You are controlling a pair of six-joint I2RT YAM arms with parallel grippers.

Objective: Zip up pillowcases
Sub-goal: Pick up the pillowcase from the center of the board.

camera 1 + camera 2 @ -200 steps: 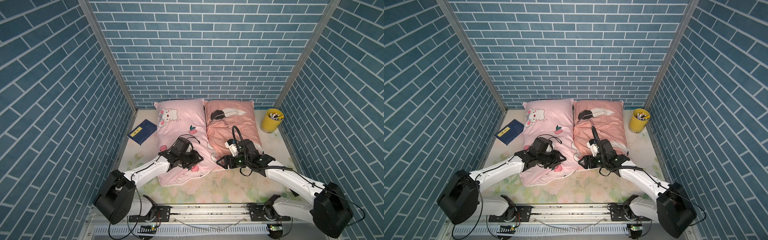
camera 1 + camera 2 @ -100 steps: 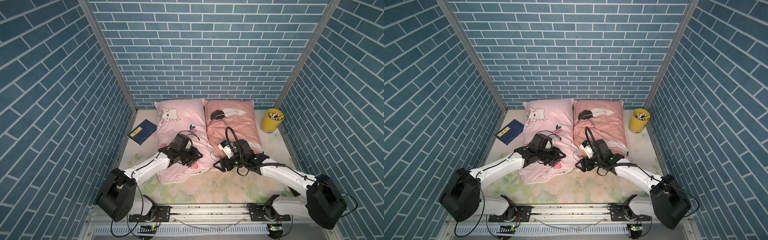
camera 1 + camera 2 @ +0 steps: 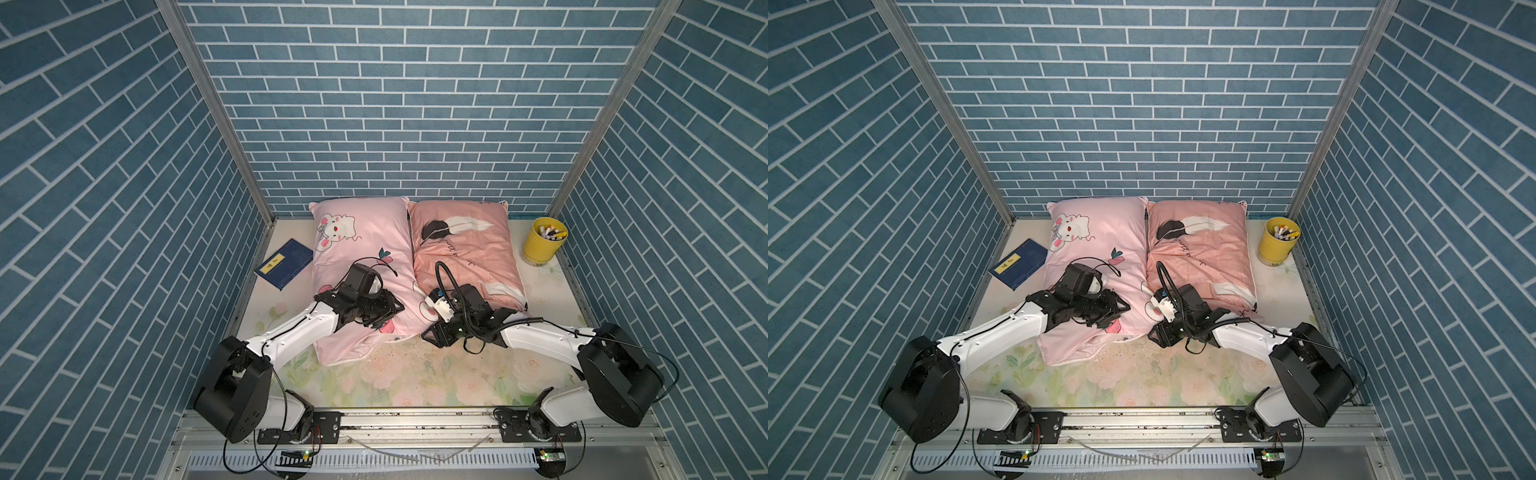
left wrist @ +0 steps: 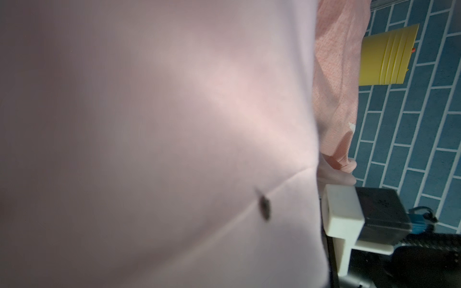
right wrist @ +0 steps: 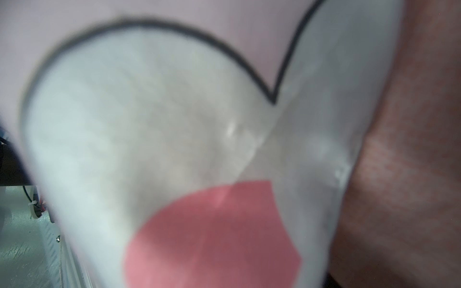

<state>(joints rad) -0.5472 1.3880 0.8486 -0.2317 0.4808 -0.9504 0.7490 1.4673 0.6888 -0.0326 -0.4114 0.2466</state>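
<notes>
Two pillowcases lie side by side at the back in both top views: a pale pink one with a bunny (image 3: 361,245) (image 3: 1100,237) and a salmon one with feathers (image 3: 469,257) (image 3: 1204,253). My left gripper (image 3: 392,311) (image 3: 1123,309) is tilted down at the pale pink pillow's near half, fingers pointing right. My right gripper (image 3: 430,332) (image 3: 1154,332) sits at the near end of the gap between the pillows, against the pale pink one's near right corner. Pale pink fabric (image 4: 149,124) (image 5: 149,112) fills most of both wrist views and hides the jaws. No zipper shows.
A blue booklet (image 3: 284,264) lies left of the pillows. A yellow cup of pens (image 3: 543,241) (image 4: 384,59) stands at the back right. Brick walls close in on three sides. The floral table cover (image 3: 415,374) runs to the front rail (image 3: 415,419).
The right gripper has slid a little left, up against the pale pink pillow's near right corner. The left gripper stays on the same spot while its arm shifts slightly.
</notes>
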